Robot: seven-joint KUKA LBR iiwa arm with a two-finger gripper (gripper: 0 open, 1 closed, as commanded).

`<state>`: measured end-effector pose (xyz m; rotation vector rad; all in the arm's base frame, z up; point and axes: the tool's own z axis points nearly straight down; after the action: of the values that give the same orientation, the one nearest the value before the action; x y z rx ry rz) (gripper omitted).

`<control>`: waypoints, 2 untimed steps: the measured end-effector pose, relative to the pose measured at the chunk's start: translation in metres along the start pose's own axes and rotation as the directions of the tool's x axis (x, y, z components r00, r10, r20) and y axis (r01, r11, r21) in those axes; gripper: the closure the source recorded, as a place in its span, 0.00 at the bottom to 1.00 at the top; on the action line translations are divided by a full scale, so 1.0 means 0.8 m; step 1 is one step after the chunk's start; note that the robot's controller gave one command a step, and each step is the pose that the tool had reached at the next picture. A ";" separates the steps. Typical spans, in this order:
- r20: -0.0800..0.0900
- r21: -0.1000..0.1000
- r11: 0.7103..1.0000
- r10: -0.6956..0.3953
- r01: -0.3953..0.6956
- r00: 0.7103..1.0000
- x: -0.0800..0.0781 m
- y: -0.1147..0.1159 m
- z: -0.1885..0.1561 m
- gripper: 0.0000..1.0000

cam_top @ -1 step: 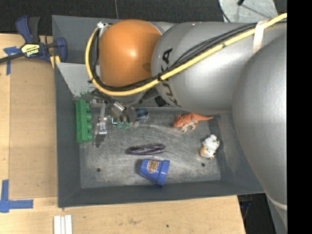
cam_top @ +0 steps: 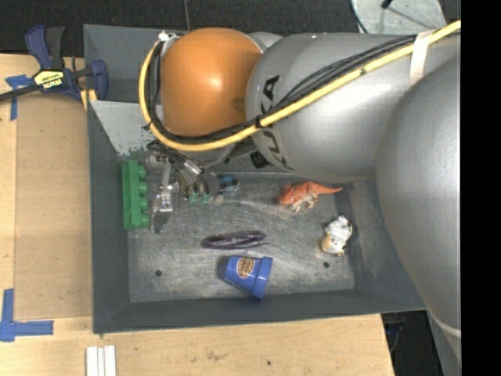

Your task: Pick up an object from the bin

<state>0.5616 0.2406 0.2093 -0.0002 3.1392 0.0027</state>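
So our gripper (cam_top: 172,198) hangs low at the left of the bin (cam_top: 108,272), just beside the green ridged block (cam_top: 135,194) – it's close by, so we'd guess that's the pick, though we can't tell if the gripper's clenched or released. Everything lies loose and apart, handy for grabbing one at a time. Count: one green block, one orange dinosaur (cam_top: 307,196), one small white figure (cam_top: 337,236), one blue cup (cam_top: 246,274) on its side, one dark slim thing (cam_top: 233,240), one small blue-and-teal thing by the gripper – six total

I see an orange plastic dinosaur (cam_top: 308,195) on the right, a small white figurine (cam_top: 337,236) nearer, a tipped blue cup (cam_top: 246,273) and a dark slim loop (cam_top: 233,240).
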 end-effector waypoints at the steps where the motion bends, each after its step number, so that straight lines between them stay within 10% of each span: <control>1: 0.004 0.000 0.993 -0.121 0.121 0.993 -0.018 0.002 0.054 0.00; 2: 0.003 0.001 0.931 -0.364 0.364 0.931 -0.042 -0.001 0.065 0.00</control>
<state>0.5950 0.2400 0.1572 -0.5808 3.0819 0.0009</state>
